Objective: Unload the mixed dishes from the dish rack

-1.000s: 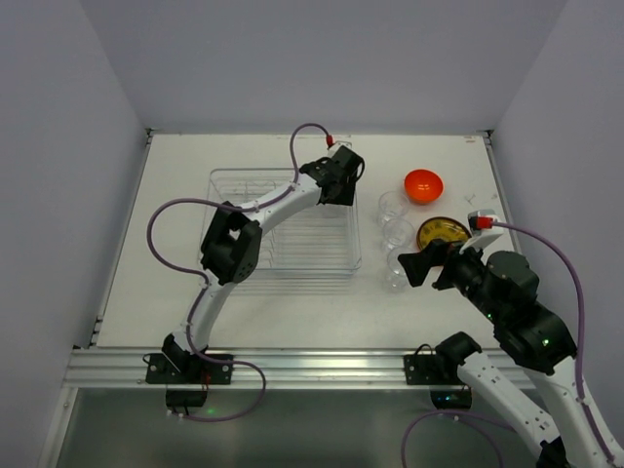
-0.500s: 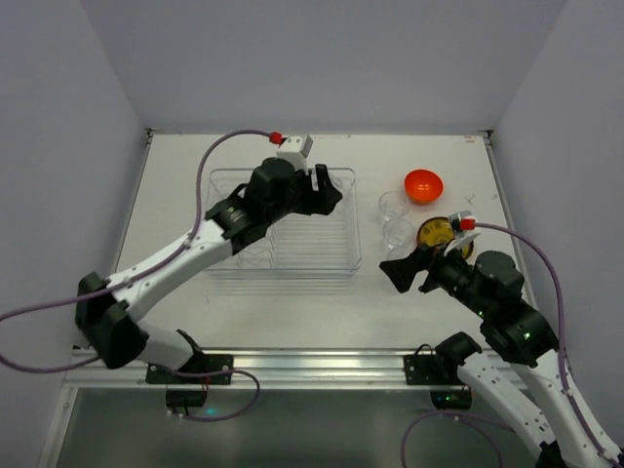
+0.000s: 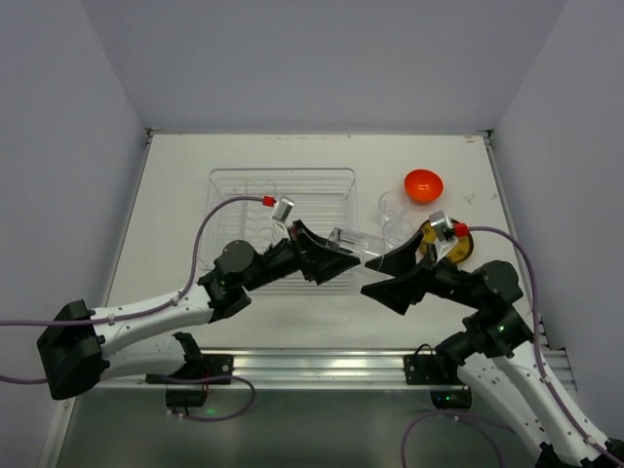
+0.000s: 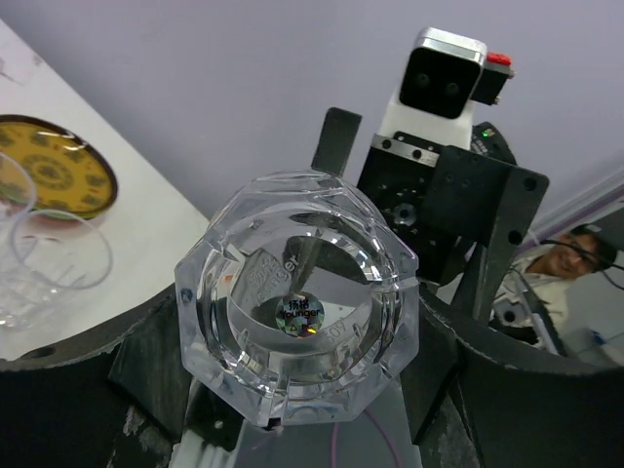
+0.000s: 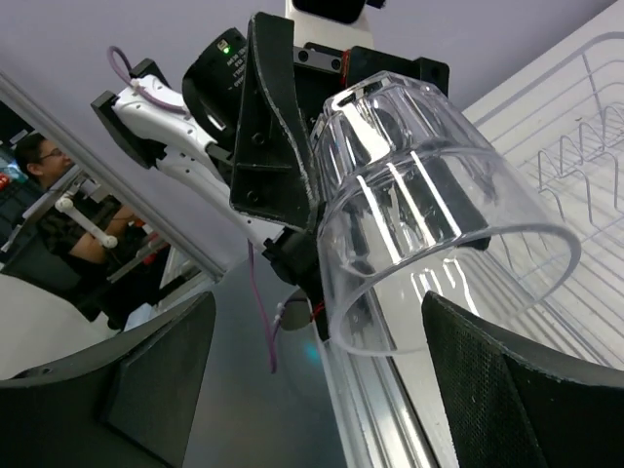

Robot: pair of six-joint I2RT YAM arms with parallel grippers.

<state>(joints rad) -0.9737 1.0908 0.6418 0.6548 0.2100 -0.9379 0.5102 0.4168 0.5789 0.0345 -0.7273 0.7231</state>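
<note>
Swinging back from the far side of the dish rack (image 3: 230, 183), the left arm is now stretching high across the rack's near right corner, while the right arm is leaning in closer to meet it. The left gripper (image 3: 336, 255) is holding a clear glass (image 3: 356, 241) in the air, its fingers (image 5: 273, 146) pressing against the sides near the base, so that the glass is lying roughly level with its mouth facing the right gripper (image 3: 382, 277). The right gripper's fingers (image 5: 507, 390) are standing wide apart, with the glass's rim not yet between them, and are not touching it (the wrist view is showing a clear gap on the left side). Behind the right gripper, two other glasses (image 3: 395, 207) are standing upright on the table (image 3: 175, 195), just beside the patterned yellow plate (image 4: 51, 175). The orange bowl (image 3: 423, 184) is sitting further back, near the glasses and apart from the rack.
</note>
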